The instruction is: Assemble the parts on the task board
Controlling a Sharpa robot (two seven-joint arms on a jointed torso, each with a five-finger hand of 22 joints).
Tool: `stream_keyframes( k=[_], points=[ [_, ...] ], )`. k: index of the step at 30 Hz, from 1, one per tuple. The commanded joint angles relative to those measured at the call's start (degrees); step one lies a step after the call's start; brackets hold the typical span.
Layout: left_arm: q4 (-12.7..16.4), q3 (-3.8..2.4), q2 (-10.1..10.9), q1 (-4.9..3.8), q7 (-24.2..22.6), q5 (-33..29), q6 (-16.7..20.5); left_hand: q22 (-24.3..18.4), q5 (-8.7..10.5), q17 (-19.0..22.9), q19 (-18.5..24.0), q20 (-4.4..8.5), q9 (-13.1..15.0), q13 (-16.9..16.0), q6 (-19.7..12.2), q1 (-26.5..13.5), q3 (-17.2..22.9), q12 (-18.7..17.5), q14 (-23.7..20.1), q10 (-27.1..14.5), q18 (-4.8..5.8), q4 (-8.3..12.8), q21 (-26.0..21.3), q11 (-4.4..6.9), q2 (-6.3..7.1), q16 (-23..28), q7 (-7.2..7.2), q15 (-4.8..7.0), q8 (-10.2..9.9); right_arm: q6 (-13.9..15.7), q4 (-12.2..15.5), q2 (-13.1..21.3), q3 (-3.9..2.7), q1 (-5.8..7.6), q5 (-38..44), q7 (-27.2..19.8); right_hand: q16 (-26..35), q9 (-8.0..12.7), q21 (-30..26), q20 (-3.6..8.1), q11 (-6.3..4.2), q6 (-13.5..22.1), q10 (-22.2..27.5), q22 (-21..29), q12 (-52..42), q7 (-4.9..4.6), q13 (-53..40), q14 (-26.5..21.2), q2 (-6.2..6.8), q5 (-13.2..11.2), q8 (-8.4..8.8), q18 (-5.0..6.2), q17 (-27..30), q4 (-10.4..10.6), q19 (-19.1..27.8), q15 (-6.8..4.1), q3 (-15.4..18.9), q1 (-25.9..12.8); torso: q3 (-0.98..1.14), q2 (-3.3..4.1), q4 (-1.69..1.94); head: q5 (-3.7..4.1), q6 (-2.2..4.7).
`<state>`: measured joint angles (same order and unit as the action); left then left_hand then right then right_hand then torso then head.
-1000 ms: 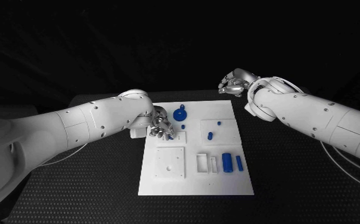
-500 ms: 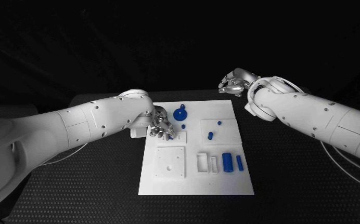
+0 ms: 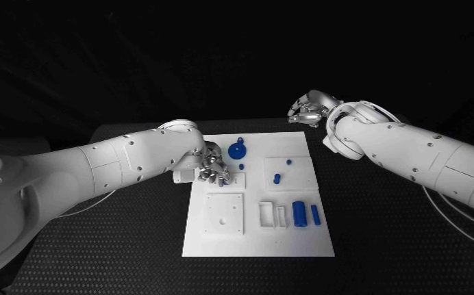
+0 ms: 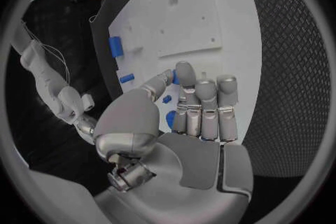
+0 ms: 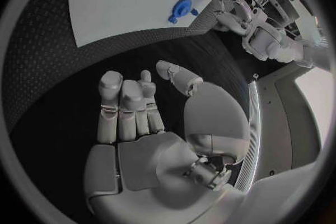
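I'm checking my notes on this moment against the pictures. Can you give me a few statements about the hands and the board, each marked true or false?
1. The left hand is over the white board. True.
2. The right hand holds a blue piece. False: it holds nothing and sits off the board, past its far right corner.
3. Two blue cylinders lie side by side near the board's right edge. True.
4. The round blue piece lies on the bare table. False: it sits on the board, near its far edge.
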<state>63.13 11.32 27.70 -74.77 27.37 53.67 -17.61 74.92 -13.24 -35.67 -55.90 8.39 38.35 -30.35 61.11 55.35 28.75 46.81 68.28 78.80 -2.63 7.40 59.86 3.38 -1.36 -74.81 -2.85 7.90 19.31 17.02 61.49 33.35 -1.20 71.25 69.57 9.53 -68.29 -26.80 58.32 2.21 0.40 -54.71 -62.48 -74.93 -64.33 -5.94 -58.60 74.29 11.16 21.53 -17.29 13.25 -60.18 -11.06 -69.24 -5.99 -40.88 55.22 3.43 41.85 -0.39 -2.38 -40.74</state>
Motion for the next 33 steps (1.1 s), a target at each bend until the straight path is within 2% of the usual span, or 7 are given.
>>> stream_keyframes(
  k=[1,10,17,22,23,29,33],
  points=[
    [-0.36,0.15,-0.26,0.27,-0.07,0.96,0.09,0.89,-0.31,-0.07,-0.13,5.21,-0.03,-0.10,-0.17,0.37,8.15,0.32,0.84,-0.01,-1.07,8.05,0.05,0.25,-0.99,-0.25,0.06,1.38,0.17,-0.47,0.08,0.03,-0.02,-0.02,0.10,-0.41,0.22,-0.09,-0.29,0.44,-0.08,-0.36,0.34,-0.86,-0.35,-0.83,0.08,-0.14,0.04,0.28,0.29,1.75,-0.07,-0.17,-0.13,0.14,0.24,-0.52,0.04,0.06,-0.01,0.13,-0.08],
    [-0.75,0.41,-0.82,0.34,0.02,1.49,-0.40,0.89,-0.28,-0.08,-0.16,5.22,0.02,-0.13,-0.19,0.36,8.16,0.36,0.87,0.01,-1.08,8.06,0.06,0.26,-1.00,-0.28,0.07,1.39,0.14,-0.48,0.08,-0.03,-0.02,-0.02,0.10,-0.41,0.23,-0.10,-0.30,0.44,-0.08,-0.36,0.34,-0.86,-0.35,-0.83,0.09,-0.14,0.05,0.29,0.29,1.75,-0.07,-0.18,-0.12,0.14,0.24,-0.52,0.04,-0.01,0.06,0.14,-0.21],
    [-0.77,0.44,-0.51,0.45,0.35,2.09,3.11,0.83,0.59,-0.05,-0.33,5.25,0.24,-0.19,-0.47,0.08,8.12,0.46,0.97,0.06,-1.09,7.68,0.08,0.20,-1.26,-0.35,0.01,1.42,-0.06,-0.47,0.07,0.05,-0.02,-0.02,0.10,-0.46,0.23,-0.10,-0.31,0.43,-0.08,-0.37,0.34,-0.86,-0.35,-0.83,0.10,-0.14,0.04,0.29,0.28,1.75,-0.07,-0.18,-0.12,0.14,0.24,-0.53,0.01,-0.03,0.02,0.17,-0.16],
    [-0.76,0.41,-0.26,0.48,0.40,2.42,5.79,0.75,3.06,0.01,-0.58,5.32,0.40,-0.22,-0.99,-0.38,7.99,0.57,1.16,0.29,-1.15,6.90,0.07,0.08,-1.24,-0.40,-0.13,1.39,-0.50,-0.55,0.20,0.16,-0.02,-0.02,0.09,-0.51,0.24,-0.10,-0.31,0.43,-0.08,-0.37,0.35,-0.86,-0.35,-0.83,0.10,-0.14,0.04,0.29,0.29,1.75,-0.07,-0.18,-0.12,0.14,0.25,-0.54,-0.02,-0.01,0.08,0.22,-0.07],
    [-0.70,0.41,-0.15,0.48,0.39,2.52,6.20,0.70,4.71,0.02,-0.72,5.36,0.26,-0.24,-1.82,-0.70,7.85,0.64,1.29,0.50,-1.18,6.37,0.07,-0.11,-1.12,-0.43,-0.34,1.30,-1.03,-0.54,0.20,0.18,-0.02,-0.02,0.09,-0.50,0.24,-0.10,-0.31,0.43,-0.08,-0.37,0.35,-0.86,-0.35,-0.83,0.10,-0.14,0.05,0.29,0.29,1.75,-0.07,-0.18,-0.12,0.14,0.25,-0.54,-0.03,0.02,0.09,0.24,-0.09],
    [-0.82,0.40,0.01,0.48,0.51,2.59,6.82,0.64,5.59,0.10,-0.83,5.40,0.26,-0.19,-2.32,-0.95,7.87,0.62,1.40,0.69,-1.23,5.49,-0.02,-0.34,-0.76,-0.38,-0.58,1.10,-1.46,-0.53,0.23,0.26,-0.02,-0.02,0.09,-0.49,0.24,-0.10,-0.31,0.43,-0.08,-0.36,0.35,-0.86,-0.35,-0.83,0.11,-0.14,0.05,0.28,0.29,1.75,-0.07,-0.17,-0.12,0.14,0.26,-0.56,-0.04,0.03,0.05,0.25,-0.16],
    [-0.82,0.40,0.04,0.48,0.44,2.59,6.87,0.58,9.45,0.20,-0.87,5.39,0.13,-0.12,-2.89,-2.25,7.33,0.49,1.48,0.71,-1.25,3.35,-0.16,-0.46,0.60,-0.28,-0.71,1.01,-2.08,-0.55,0.24,0.25,-0.02,-0.02,0.09,-0.51,0.25,-0.10,-0.32,0.42,-0.08,-0.36,0.35,-0.85,-0.35,-0.83,0.11,-0.15,0.05,0.28,0.30,1.75,-0.07,-0.16,-0.11,0.14,0.26,-0.58,0.01,-0.02,0.08,0.31,-0.22]
  ],
)
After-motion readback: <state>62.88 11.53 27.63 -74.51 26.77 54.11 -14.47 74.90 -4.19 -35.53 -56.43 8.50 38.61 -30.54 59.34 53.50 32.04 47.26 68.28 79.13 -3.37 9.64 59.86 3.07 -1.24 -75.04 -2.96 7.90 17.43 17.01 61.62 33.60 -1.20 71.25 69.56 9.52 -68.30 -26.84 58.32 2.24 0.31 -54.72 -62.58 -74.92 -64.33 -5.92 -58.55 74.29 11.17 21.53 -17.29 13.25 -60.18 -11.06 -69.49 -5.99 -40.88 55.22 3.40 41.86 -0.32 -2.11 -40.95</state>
